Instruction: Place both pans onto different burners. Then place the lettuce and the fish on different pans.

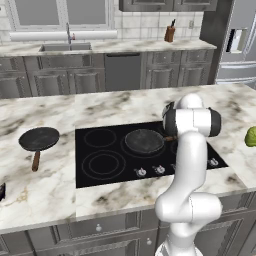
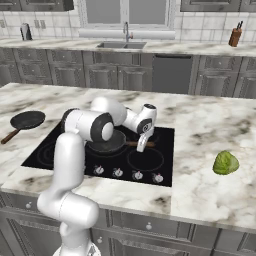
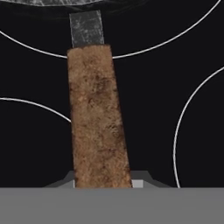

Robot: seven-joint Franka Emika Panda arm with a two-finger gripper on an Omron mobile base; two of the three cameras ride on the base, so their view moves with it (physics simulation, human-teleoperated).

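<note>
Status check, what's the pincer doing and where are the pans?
Pincer shut on handle of one pan, sitting on a cooktop burner. Second pan on the counter, left of cooktop. Lettuce on counter, right. Nothing blocking.

The cooktop (image 1: 107, 165) is glossy black glass with thin pale rings. Both pans (image 1: 145, 140) (image 1: 39, 138) look like matt dark metal; the handle (image 3: 98, 118) is rough, mottled brown wood on a dull grey metal neck. The counter (image 1: 40, 190) is polished veined marble. The lettuce (image 2: 226, 163) looks smooth and waxy.
</note>
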